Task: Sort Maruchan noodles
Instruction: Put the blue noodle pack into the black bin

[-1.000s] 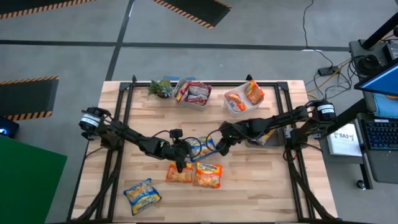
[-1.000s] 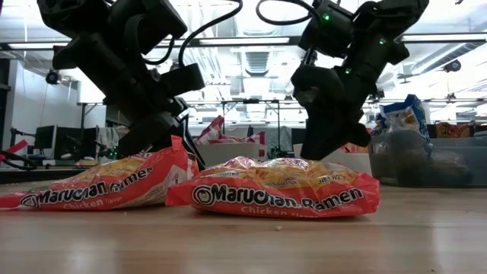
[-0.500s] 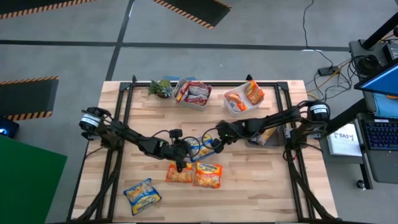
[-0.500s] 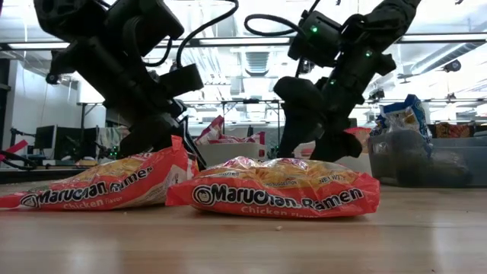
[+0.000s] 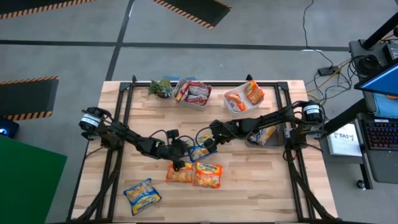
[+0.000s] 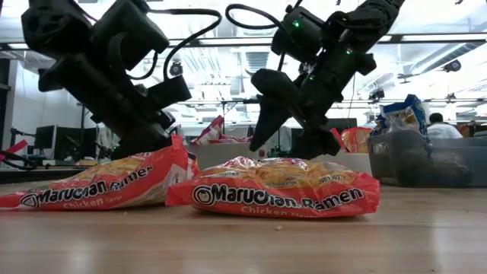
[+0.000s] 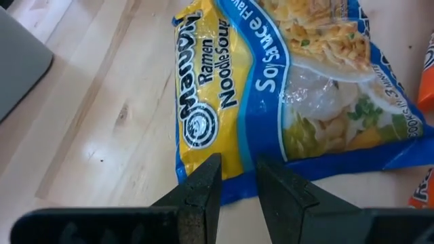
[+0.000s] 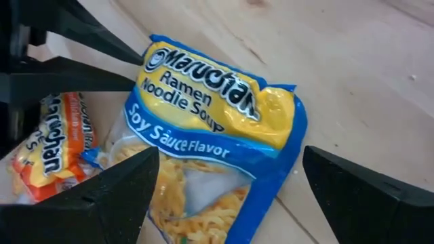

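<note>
Sorting is judged partly done: pink-red packets (image 5: 194,92) are held in a clear tub (image 5: 203,102) at 12 o'clock, orange packets (image 5: 245,95) in a second tub (image 5: 231,109) towards 1 o'clock. Left loose are two orange packets (image 5: 194,173) near centre, a blue-yellow packet (image 5: 142,193) at 7 o'clock and the soy sauce packet (image 8: 217,152) at centre. The right gripper (image 8: 227,196) is spread wide over that packet; the left gripper (image 7: 230,190) is nearly pressed together at its edge, pinching that edge. Since half a second ago, the right arm has been shifted towards 9 o'clock
</note>
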